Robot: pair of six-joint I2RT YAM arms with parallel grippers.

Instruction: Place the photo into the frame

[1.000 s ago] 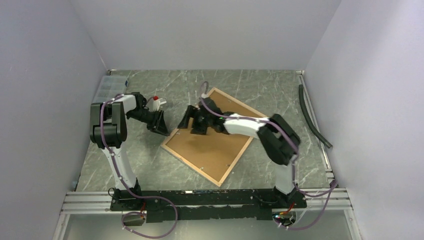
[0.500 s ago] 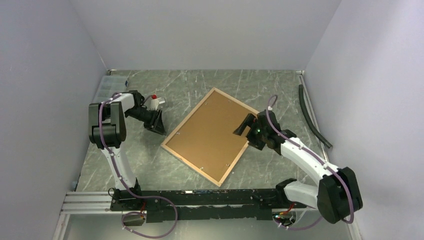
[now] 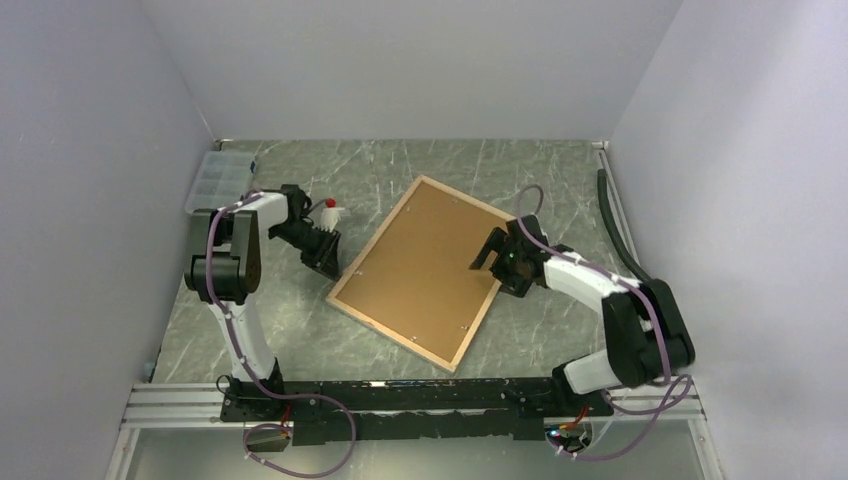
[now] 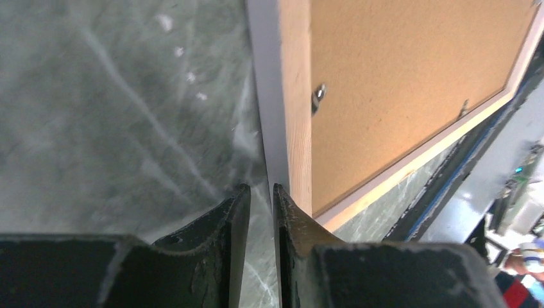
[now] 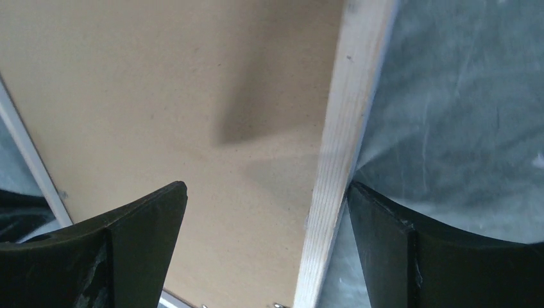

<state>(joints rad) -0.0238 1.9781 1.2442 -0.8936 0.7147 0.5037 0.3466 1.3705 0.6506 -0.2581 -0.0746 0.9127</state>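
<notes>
Left claw (image 4: pixel 261 192) moved in, nearly shut at frame (image 4: pixel 295 96) left rim; grip unclear. Right claw (image 5: pixel 266 186) wide open, empty, astride right rim. Frame nudged, back-up on surface (image 3: pixel 300 330); photo unseen, likely already inside.

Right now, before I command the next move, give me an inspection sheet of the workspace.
surface: grey marbled table, flat.
job's things: frame back side up, brown backing panel inside it; photo not seen.
clutter: clear compartment box far left; black hose at right.
grippers: left gripper jaws nearly together at frame's left edge, grip unclear; right gripper jaws wide, straddling right rim.
cables: purple cables, loosely looped, lead to both grippers.
surroundings: plain pale walls on three sides.
</notes>
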